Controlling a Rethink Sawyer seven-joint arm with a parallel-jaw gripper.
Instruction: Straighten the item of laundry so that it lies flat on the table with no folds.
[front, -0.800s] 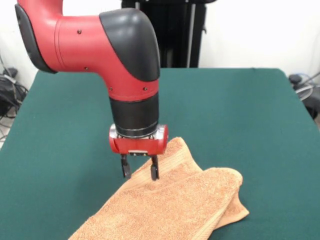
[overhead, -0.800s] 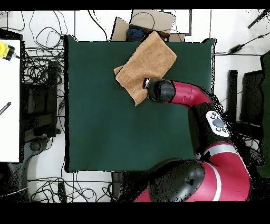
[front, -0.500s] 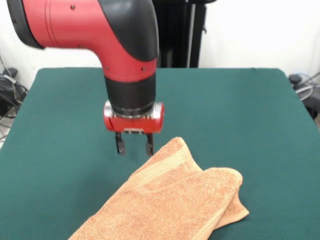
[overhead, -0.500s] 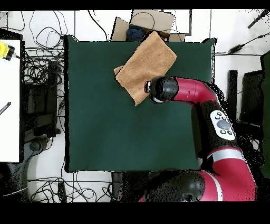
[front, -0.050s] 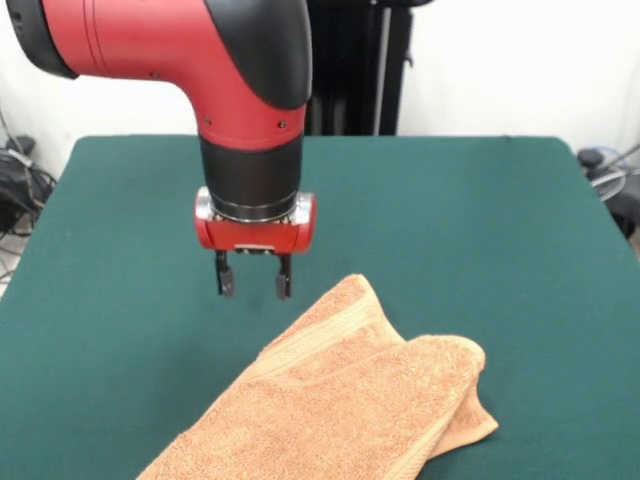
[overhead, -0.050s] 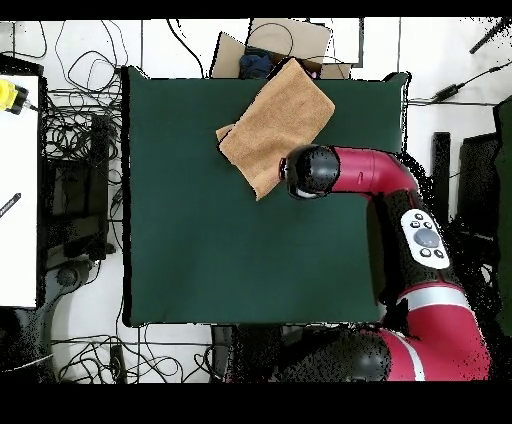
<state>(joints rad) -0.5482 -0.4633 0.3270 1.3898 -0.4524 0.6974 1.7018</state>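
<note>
Gripper (front, -0.050s: 251, 286) hovers empty above the green table (front, -0.050s: 480, 230), fingers moderately apart. The orange terry towel (front, -0.050s: 350, 400) lies below and beside it, doubled over, one layer overlapping another. Step in hand: repositioning between grasps. Next move likely requires descending onto the upper layer's corner and pulling it outward.

Red arm (front, -0.050s: 150, 50), black joints, dark end effector (front, -0.050s: 253, 278).

Bright, even indoor light
Soft faint shadow under the arm (front, -0.050s: 250, 120) on the desk (front, -0.050s: 480, 230); no glare, focus sharp throughout.
</note>
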